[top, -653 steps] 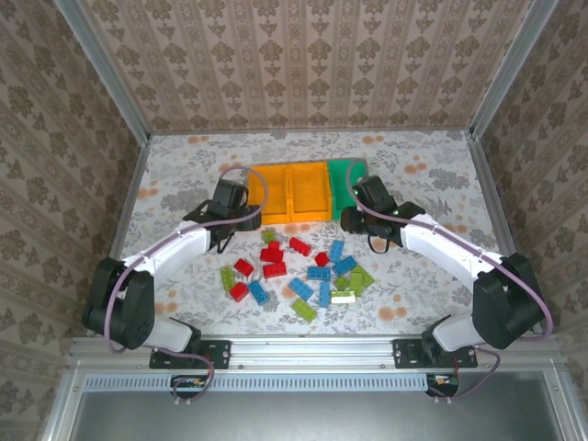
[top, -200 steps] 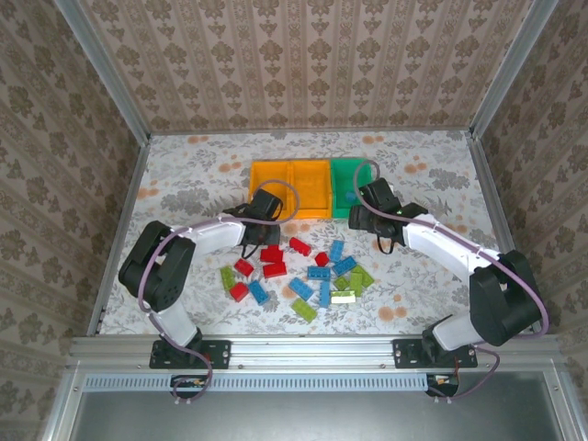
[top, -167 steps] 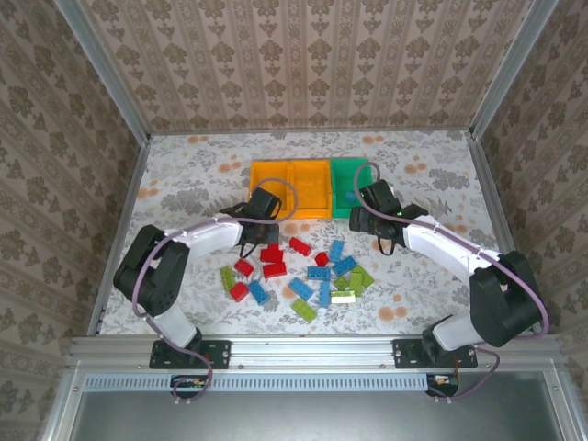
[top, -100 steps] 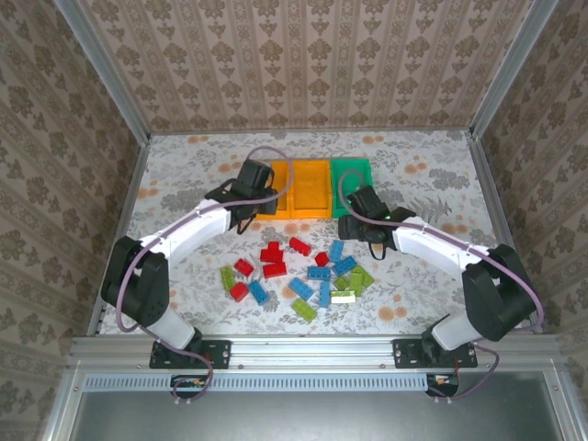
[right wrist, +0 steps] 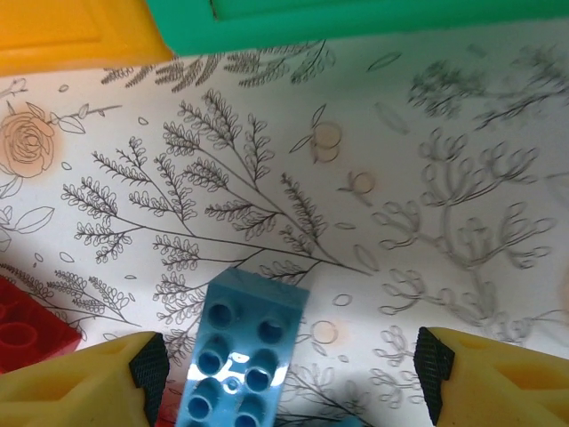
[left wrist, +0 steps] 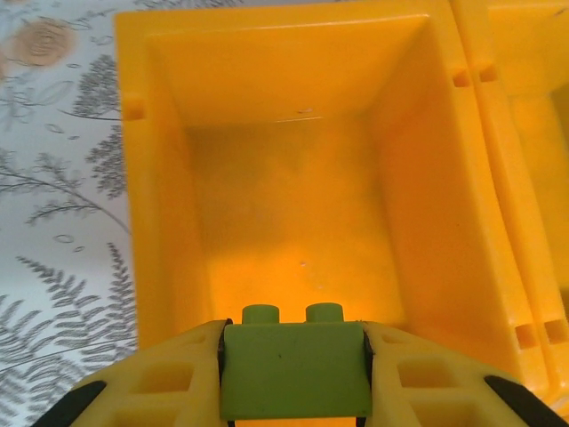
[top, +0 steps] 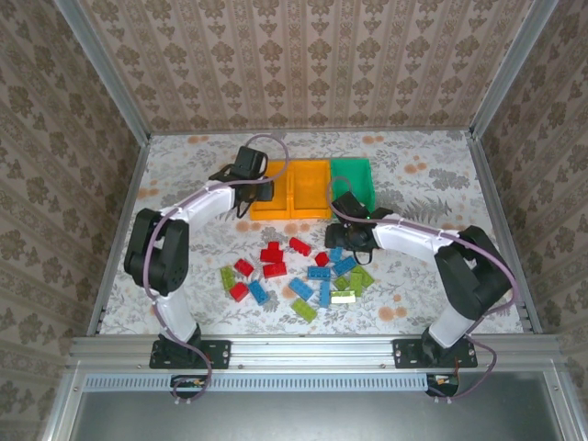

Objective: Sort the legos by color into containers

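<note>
the flowered table (top: 184, 165) carried everything. the left arm (top: 197, 204) reached from the near left corner toward the far edge. the right arm (top: 413, 237) bent in from the near right corner toward the middle of the table.

three bins stood side by side in a row, short of the far edge and about midway between the left and right edges. they were the left orange bin (left wrist: 160, 222), the middle orange bin (top: 312, 188) touching its right wall, and the green bin (top: 354, 179) at the right end.

the left gripper (left wrist: 295, 378) hung over the near wall of the left orange bin, its fingers pressed against the two ends of a lime green brick (left wrist: 293, 351). the brick sat level between them with its two studs pointing out over the bin's floor.

the right gripper (right wrist: 289, 365) was low over the table, just on the near side of the green bin, with its fingers spread wide. a blue brick (right wrist: 244, 347) lay studs-up on the table between them, closer to one finger than the other and touching neither. a red brick (right wrist: 27, 334) lay just beside that nearer finger.

the loose bricks (top: 303, 271), in red, blue and lime green, lay scattered between the bins and the near edge. the reds were mostly toward the left and the blues toward the right.
</note>
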Robot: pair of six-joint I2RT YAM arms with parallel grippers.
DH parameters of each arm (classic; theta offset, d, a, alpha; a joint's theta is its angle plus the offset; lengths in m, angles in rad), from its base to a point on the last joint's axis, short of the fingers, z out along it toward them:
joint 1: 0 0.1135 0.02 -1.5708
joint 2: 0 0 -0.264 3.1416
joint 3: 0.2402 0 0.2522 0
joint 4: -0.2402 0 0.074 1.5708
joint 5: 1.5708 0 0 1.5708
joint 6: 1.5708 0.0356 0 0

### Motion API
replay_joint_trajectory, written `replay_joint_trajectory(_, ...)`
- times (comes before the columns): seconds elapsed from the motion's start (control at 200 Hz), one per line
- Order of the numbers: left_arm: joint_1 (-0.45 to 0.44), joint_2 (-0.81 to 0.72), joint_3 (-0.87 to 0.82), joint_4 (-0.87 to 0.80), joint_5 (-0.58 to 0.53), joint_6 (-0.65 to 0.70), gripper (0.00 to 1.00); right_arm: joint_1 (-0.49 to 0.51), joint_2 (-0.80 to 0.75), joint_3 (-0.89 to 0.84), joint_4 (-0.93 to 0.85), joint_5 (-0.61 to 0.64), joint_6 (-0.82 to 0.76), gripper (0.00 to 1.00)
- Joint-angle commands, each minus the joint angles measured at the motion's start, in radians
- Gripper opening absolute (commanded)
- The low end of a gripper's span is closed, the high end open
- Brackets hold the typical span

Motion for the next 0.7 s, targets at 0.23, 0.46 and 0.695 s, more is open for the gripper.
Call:
replay_joint_trajectory(0.23, -0.001, 0.039, 0.033, 0.032, 0.048, -0.006, 0.47, 0.024, 0.12, 0.089, -0.083, -0.036, 0.099, 0.72)
replay_joint_trajectory(0.46, -0.043, -0.046, -0.039, 0.061, 0.016, -0.015, 0.64, 0.026, 0.151, 0.101, -0.094, -0.044, 0.106, 0.62)
replay_joint_trajectory(0.695, -0.061, -0.165, -0.161, 0.076, -0.021, -0.028, 0.67, 0.027, 0.182, 0.142, -0.122, -0.013, 0.08, 0.42)
